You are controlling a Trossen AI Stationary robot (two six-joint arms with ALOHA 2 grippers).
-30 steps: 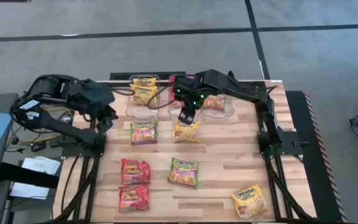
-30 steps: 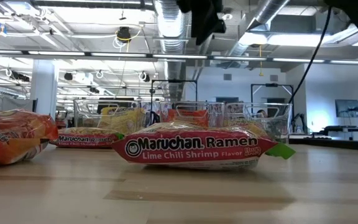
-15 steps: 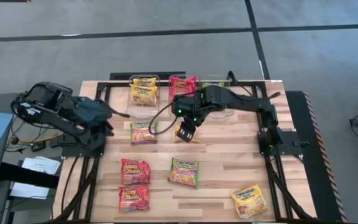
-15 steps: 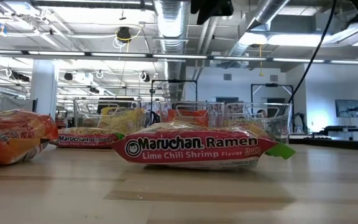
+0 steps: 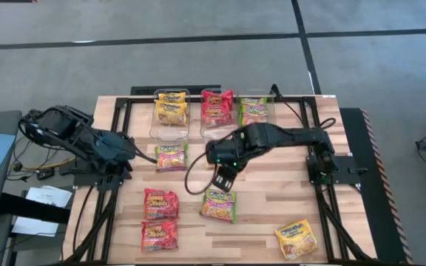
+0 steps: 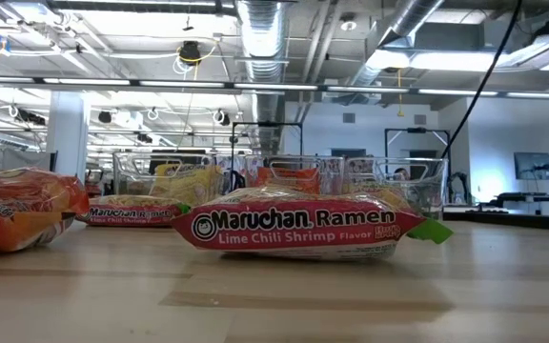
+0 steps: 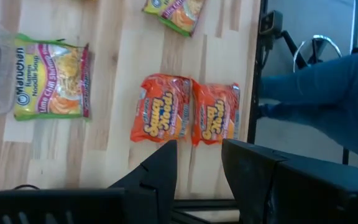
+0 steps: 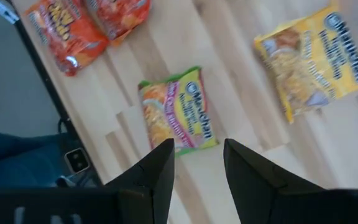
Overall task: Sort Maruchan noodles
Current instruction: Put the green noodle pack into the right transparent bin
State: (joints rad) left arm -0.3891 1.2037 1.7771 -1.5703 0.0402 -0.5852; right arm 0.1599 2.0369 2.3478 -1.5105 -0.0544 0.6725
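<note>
Clear plastic bins (image 5: 170,133), 3 in a row at the far edge, held packets. 6 loose noodles lay on the table: 2 green (image 5: 219,204), 2 red (image 5: 160,203), 2 yellow (image 5: 296,238). The right gripper (image 5: 222,181) hovered open and empty over the middle green packet; the left gripper (image 5: 124,148) waited open at the left.

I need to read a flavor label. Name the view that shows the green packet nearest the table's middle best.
The low view: the green packet lies side-on with "Lime Chili Shrimp" readable. The high view shows it whole but small, just past the right gripper. The right wrist view shows its face, blurred. The left wrist view catches only part of that green packet at the picture's edge.
</note>
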